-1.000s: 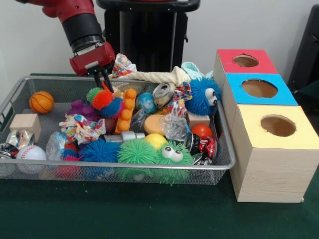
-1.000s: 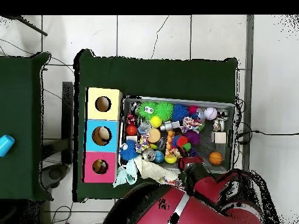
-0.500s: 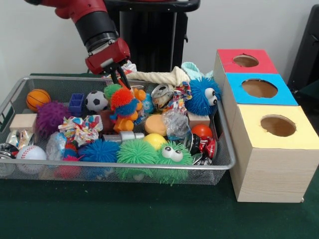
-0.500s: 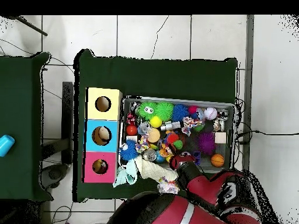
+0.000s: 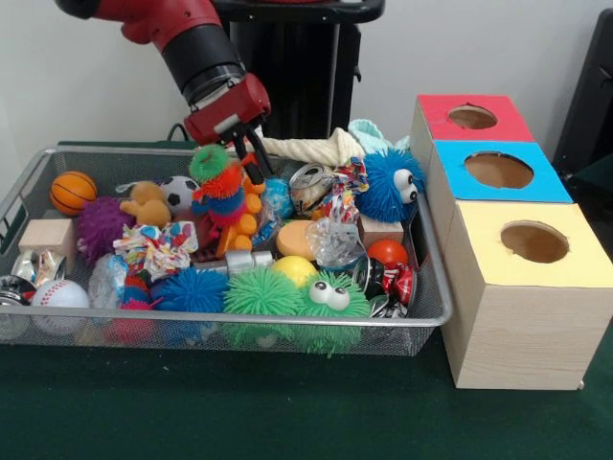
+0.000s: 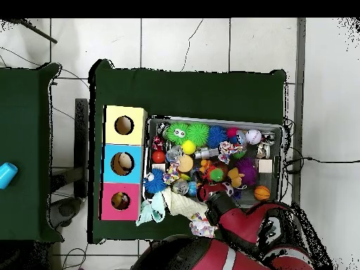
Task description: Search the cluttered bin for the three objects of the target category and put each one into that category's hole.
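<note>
1. Gripper [image 5: 251, 153] is down over the back middle of the wire bin [image 5: 287, 322], its dark fingers angled in just above and beside a fuzzy toy; whether they are spread or pinching anything, I cannot tell from here.
2. That fuzzy toy [image 5: 220, 188] sits right under the red wrist: a green tuft on top, then red, then blue bands, standing tall above the heap, pressed against an orange block piece [image 5: 243, 216].
3. Fuzzy balls are all through the bin: a blue one with googly eyes [image 5: 391, 184] against the right end wall, a green one with googly eyes [image 5: 326, 299] at the front rail, another green one [image 5: 259, 290] and a blue one [image 5: 190, 290] beside it, and a purple one [image 5: 98, 224] toward the left.
4. Round balls too: a small basketball [image 5: 75, 193] at the far left, a baseball [image 5: 58, 294] at the front left corner, a soccer ball [image 5: 177, 193] partly hidden behind an orange figure [image 5: 144, 203].
5. Boxes with holes stand just right of the bin: red box [image 5: 471, 119] at the back, blue box [image 5: 498, 172] in the middle, yellow box [image 5: 532, 244] nearest.
6. From overhead, the gripper's tip is just beyond the red arm [image 6: 246, 228], which covers the bin's lower edge.
</note>
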Robot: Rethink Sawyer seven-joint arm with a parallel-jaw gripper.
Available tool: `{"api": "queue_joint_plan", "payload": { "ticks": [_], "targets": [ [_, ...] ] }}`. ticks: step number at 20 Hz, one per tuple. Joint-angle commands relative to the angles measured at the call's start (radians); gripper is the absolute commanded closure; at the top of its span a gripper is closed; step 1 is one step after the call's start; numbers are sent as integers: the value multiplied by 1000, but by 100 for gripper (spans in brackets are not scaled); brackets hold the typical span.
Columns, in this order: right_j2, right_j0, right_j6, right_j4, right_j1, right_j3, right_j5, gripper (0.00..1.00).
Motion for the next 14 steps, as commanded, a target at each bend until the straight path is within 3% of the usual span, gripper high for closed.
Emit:
{"api": "queue_joint_plan", "payload": {
  "ticks": [1, 8, 14],
  "targets": [
    [149, -23, 283, -17, 1, 28, 59, 100],
    [149, -29, 251, -15, 4, 30, 79, 100],
    [89, -27, 39, -9, 56, -51, 133, 100]
  ]
}}
